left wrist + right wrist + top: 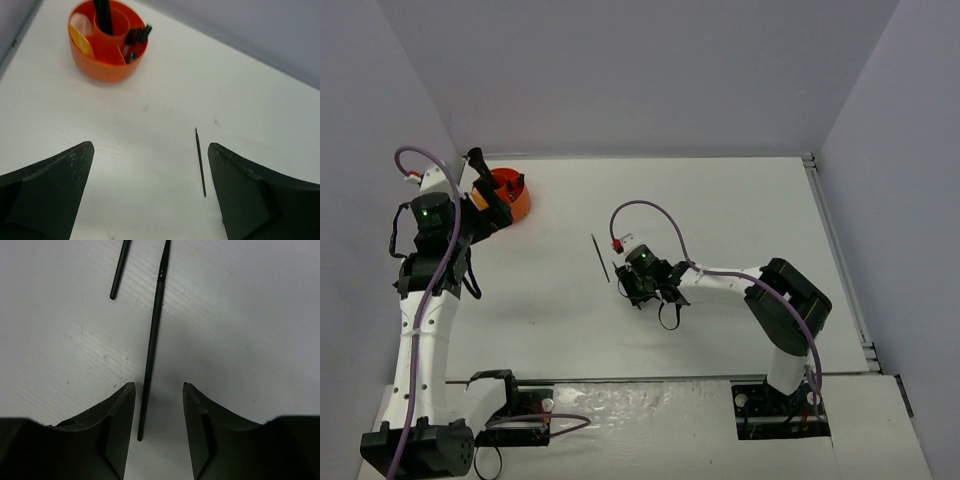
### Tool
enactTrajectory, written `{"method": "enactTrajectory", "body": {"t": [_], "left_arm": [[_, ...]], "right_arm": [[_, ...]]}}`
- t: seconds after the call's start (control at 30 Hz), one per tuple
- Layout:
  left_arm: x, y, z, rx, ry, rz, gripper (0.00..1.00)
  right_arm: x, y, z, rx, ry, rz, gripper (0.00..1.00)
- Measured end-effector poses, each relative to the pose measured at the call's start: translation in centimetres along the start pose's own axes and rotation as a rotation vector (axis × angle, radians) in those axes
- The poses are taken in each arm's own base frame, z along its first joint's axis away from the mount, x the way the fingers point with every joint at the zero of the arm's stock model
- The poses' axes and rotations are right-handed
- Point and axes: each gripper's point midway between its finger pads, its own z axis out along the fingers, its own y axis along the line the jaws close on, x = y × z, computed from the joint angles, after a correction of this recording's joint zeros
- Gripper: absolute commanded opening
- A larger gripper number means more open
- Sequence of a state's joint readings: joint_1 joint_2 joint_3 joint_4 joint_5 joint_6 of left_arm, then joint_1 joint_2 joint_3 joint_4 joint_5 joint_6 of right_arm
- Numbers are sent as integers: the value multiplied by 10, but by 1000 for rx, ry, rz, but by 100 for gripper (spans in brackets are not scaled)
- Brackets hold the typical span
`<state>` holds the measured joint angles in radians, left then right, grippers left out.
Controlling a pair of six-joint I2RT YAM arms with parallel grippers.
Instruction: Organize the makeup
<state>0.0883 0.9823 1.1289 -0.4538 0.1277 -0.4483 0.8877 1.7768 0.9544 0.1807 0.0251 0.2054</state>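
Observation:
A thin black pencil (152,340) lies on the white table between the jaws of my right gripper (159,390), close to the left finger. The jaws are open and low over it, not touching it. A second thin black pencil (120,270) lies just beyond to the left; it also shows in the top view (600,257) and the left wrist view (200,162). My right gripper (642,287) is mid-table. My left gripper (150,200) is open and empty, held above the table near the orange holder (107,60), which holds black brushes (103,15), an orange-white tube (80,35) and small black items (137,36).
The orange round holder (510,195) stands at the far left of the table beside my left gripper (490,195). Grey walls close the table at the back and both sides. A metal rail (840,260) runs along the right edge.

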Motion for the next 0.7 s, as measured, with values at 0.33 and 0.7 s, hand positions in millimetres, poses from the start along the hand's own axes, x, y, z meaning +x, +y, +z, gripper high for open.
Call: {"method": "enactTrajectory", "body": {"t": [0.33,0.7], "left_arm": [[76,-6,-22,88,177,7,97],[122,-25,-18,176,304,23,97]], "right_arm": [[4,10,-1,18,8,-14,32],[1,5,9,64,19,-1,0]]}}
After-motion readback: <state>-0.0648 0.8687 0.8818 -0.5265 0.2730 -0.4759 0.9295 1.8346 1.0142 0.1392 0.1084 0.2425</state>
